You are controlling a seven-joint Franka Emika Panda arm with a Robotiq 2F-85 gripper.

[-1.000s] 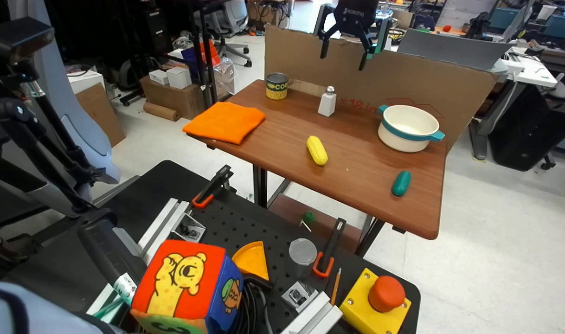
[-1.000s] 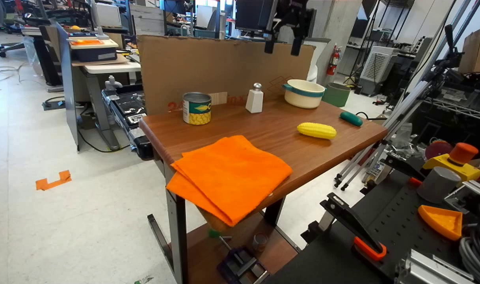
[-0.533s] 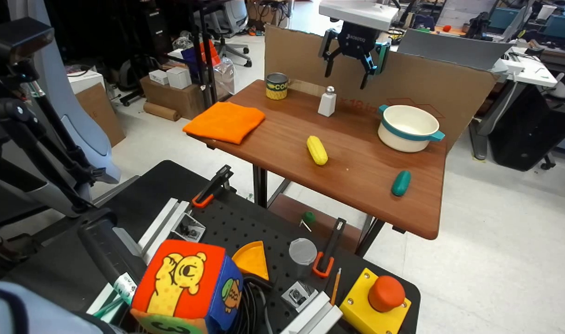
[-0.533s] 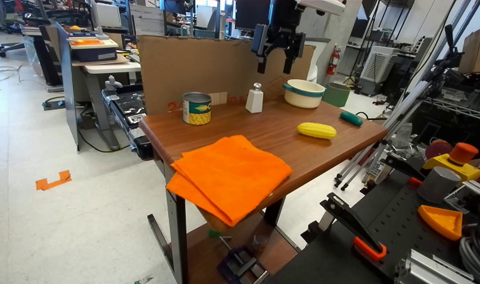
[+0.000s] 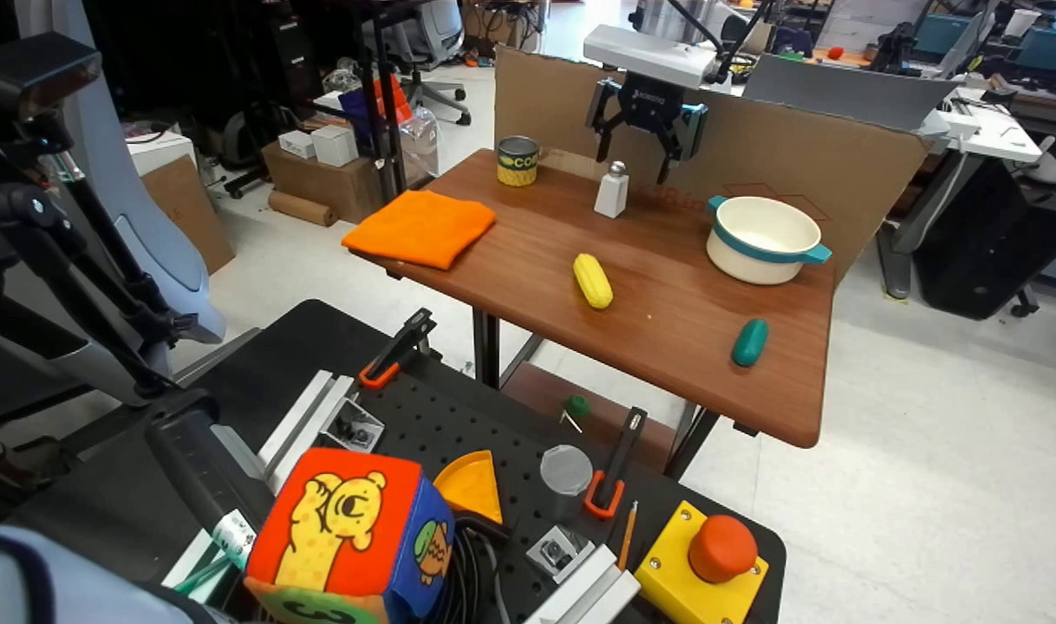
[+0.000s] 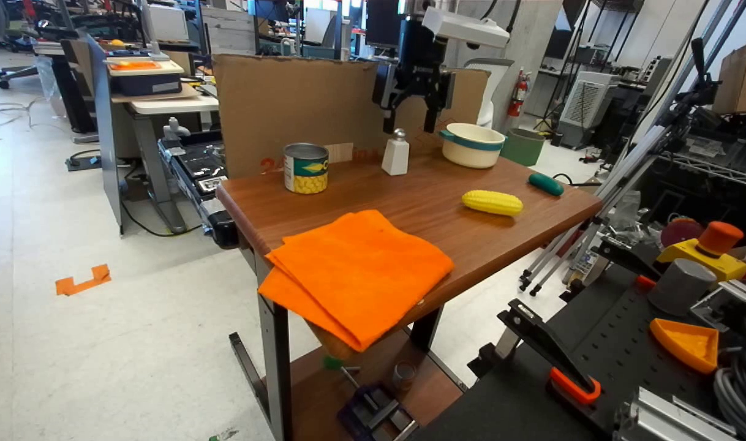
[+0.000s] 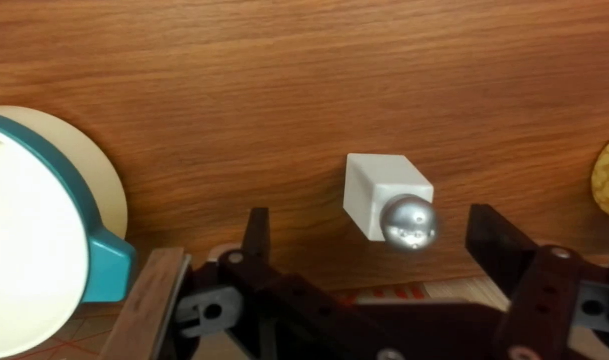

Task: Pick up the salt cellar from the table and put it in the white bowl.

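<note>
Your jaws stand wide apart over the desk, near the top of the salt cellar. In the wrist view you see its silver cap between them, apart from both and closer to the jaw on the side of the corn can. The cellar stands upright on the desk, between that can and the white bowl. You also have a yellow corn cob, a green oblong piece near the bowl, and a folded orange cloth.

Both exterior views slant down onto the table; the wrist view, nearer, overhead.
</note>
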